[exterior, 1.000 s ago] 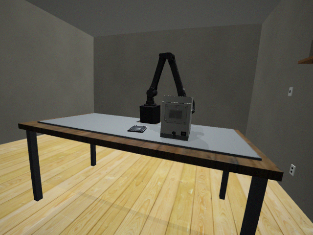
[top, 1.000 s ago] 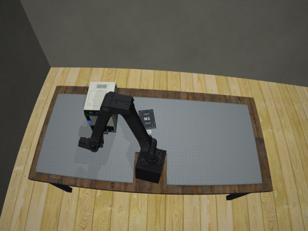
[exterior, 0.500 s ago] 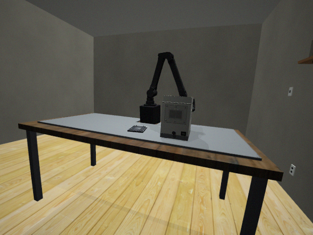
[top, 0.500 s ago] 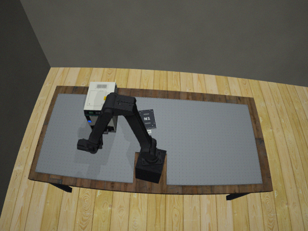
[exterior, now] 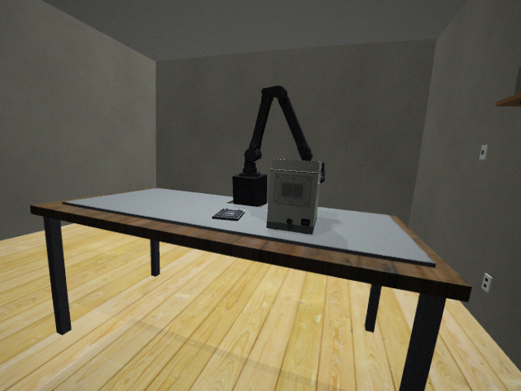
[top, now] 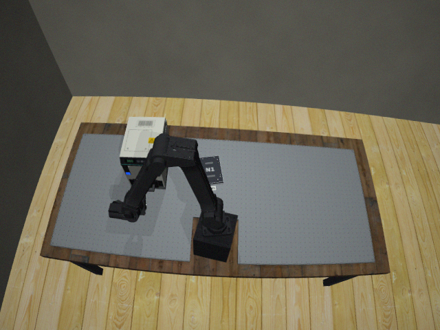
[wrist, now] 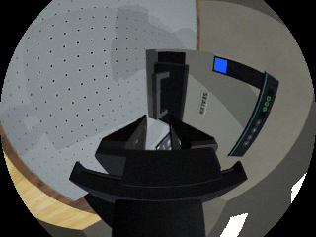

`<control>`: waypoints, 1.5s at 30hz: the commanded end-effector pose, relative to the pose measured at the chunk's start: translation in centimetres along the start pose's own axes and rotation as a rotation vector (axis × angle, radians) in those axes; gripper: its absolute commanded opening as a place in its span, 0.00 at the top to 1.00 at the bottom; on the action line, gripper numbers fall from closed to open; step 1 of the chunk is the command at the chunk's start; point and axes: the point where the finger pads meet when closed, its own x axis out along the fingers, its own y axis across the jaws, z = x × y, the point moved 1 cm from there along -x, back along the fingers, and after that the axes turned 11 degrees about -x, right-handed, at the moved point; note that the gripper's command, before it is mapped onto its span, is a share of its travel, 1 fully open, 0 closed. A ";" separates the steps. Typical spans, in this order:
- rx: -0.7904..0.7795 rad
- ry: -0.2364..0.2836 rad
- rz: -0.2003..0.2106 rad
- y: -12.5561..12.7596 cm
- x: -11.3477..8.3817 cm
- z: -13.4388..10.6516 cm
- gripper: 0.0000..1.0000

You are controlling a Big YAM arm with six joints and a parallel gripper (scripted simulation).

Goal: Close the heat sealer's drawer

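Note:
The white heat sealer [top: 139, 141] [exterior: 292, 195] [wrist: 220, 115] stands upright at the back left of the grey mat [top: 284, 199]. Its light [top: 128, 173] [wrist: 220, 65] is blue. The dark drawer front [wrist: 168, 86] sits in the sealer's face, and I see no drawer sticking out. The seal sheet, plate and sealing frame are hidden inside. My gripper [wrist: 158, 118] is a short way in front of the drawer front and points at it. Its fingers are slightly apart with nothing between them. In the top view the forearm hides the fingers.
A dark plate marked N1 [top: 212, 169] [exterior: 228, 217] lies flat on the mat to the right of the sealer. The arm's black base [top: 214, 236] [exterior: 249, 189] stands at the table's front edge. The table's left edge is close to the sealer.

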 end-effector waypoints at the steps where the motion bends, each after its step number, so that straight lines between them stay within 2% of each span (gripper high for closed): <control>1: 0.017 -0.013 -0.005 -0.1 -1.1 1.5 0.70; 6: 0.008 0.008 0.000 0.2 -0.5 0.5 0.70; 7: 0.018 -0.007 -0.003 -0.2 -0.8 0.8 0.70; 17: 0.018 -0.007 -0.003 -0.2 -0.8 0.8 0.70; 18: 0.040 -0.029 -0.007 -0.9 -2.0 1.7 0.70; 19: 0.042 -0.030 -0.007 -1.0 -2.5 1.8 0.70; 23: 0.043 -0.031 -0.003 -0.9 -4.1 1.8 0.70; 27: 0.014 -0.012 0.000 0.1 -4.3 1.5 0.70; 30: 0.043 -0.031 0.000 -0.8 -6.2 1.8 0.70; 33: 0.044 -0.032 0.001 -0.9 -7.5 1.8 0.70; 35: 0.016 -0.013 0.001 0.1 -7.6 1.6 0.70; 39: 0.045 -0.034 0.004 -0.8 -10.0 1.7 0.70; 43: 0.017 -0.014 -0.001 0.1 -9.3 1.6 0.70; 44: 0.011 0.019 0.002 0.1 -8.2 0.3 0.70; 45: 0.009 0.021 0.002 0.2 -8.1 0.2 0.70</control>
